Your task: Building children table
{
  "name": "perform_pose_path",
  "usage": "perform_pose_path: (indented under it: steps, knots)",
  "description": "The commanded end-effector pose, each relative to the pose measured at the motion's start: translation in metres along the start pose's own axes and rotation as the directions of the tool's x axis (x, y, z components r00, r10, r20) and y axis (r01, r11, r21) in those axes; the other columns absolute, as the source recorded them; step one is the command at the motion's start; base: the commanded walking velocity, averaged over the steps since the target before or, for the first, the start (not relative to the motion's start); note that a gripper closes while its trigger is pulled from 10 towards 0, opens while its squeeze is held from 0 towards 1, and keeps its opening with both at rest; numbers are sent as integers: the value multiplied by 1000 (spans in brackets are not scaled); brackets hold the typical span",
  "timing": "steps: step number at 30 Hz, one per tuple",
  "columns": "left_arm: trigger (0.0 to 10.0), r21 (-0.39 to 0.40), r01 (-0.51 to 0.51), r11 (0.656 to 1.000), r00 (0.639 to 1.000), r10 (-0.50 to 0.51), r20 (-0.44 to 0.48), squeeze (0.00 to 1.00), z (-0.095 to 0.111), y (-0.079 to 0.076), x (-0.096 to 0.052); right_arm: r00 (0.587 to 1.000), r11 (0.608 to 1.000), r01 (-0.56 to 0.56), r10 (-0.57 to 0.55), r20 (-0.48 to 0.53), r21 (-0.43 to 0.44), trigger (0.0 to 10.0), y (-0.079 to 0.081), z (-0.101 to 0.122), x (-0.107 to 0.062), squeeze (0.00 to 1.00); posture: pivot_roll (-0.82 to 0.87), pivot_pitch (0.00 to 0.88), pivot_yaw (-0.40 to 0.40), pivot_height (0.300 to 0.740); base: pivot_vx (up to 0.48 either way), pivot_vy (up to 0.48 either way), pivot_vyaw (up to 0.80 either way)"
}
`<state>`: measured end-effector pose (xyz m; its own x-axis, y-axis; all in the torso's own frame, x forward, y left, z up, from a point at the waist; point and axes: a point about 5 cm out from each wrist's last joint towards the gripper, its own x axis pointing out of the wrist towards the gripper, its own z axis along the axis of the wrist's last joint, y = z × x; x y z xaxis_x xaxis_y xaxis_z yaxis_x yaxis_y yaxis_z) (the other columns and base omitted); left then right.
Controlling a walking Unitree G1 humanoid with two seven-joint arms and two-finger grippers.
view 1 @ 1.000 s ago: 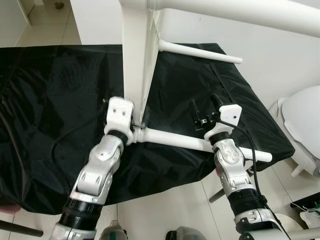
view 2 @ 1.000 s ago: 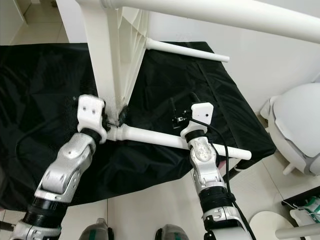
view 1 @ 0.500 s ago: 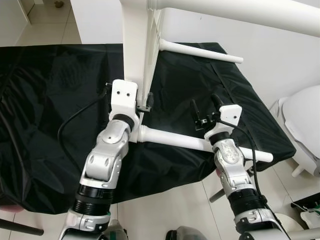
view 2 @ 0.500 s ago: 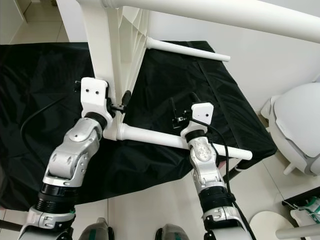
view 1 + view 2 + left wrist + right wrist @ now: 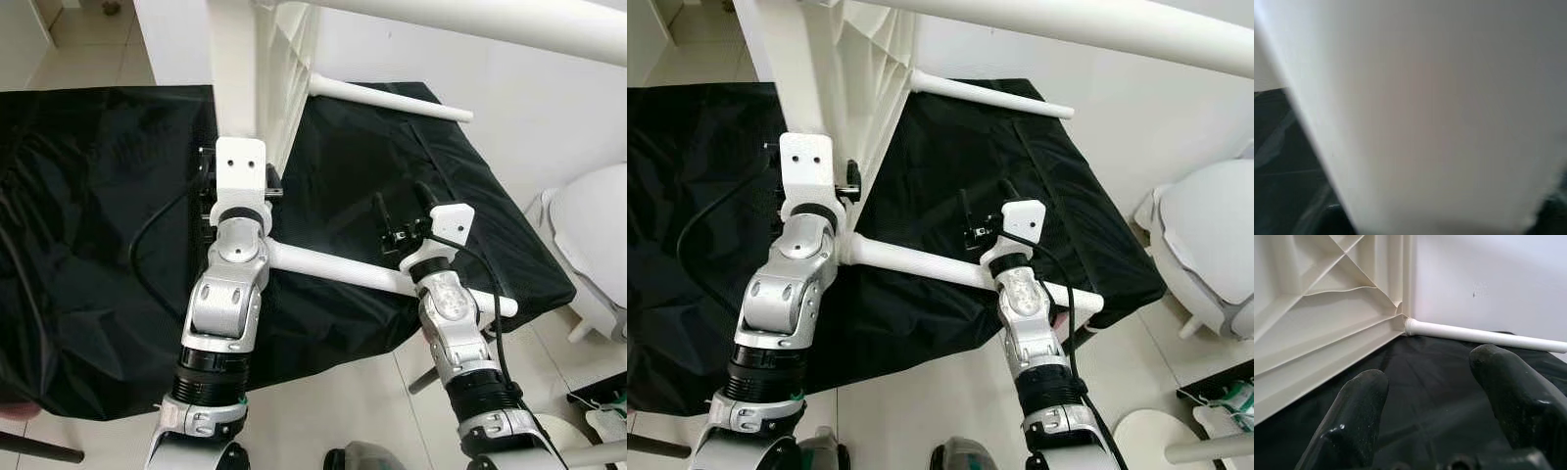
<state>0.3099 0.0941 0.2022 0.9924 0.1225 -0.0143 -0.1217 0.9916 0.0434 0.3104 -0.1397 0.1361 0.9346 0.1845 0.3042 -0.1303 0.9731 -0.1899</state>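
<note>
Tabletop against left hand

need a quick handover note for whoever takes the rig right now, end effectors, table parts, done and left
Left end effector: pressed against the white tabletop, which stands on edge on the black cloth; grip state unclear.
Right end effector: open, empty, above the near leg.
Done: near leg and far leg sit in the tabletop corners; a third leg crosses the top of the view.
Left: check remaining legs, set the table upright.
</note>
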Motion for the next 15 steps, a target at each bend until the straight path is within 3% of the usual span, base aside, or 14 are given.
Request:
perform_pose_path:
  steps: [1,12,13,14,15]
  knots:
    - [0,10,-196,980,981,196,-2,0,1,10,-1,1000,1000,7,-7,-9,-9,10000,-1,-1,-2,0,11,10,-19,740,0,0,0]
    - [0,29,-166,986,986,165,34,0,4,11,-3,1000,1000,15,-15,-12,-11,10000,-1,-1,-3,0,13,11,-17,740,0,0,0]
    - [4392,36,-164,986,986,163,33,0,3,14,-3,1000,1000,15,-15,-13,-12,10000,-1,-1,-3,0,13,10,-17,740,0,0,0]
    - [4392,36,-164,986,986,163,33,0,3,14,-3,1000,1000,15,-15,-13,-12,10000,-1,-1,-3,0,13,10,-17,740,0,0,0]
    - [10000,75,-182,980,983,179,42,0,2,25,-3,1000,1000,15,-15,-14,-12,10000,-1,-1,-3,0,18,10,-18,740,0,0,0]
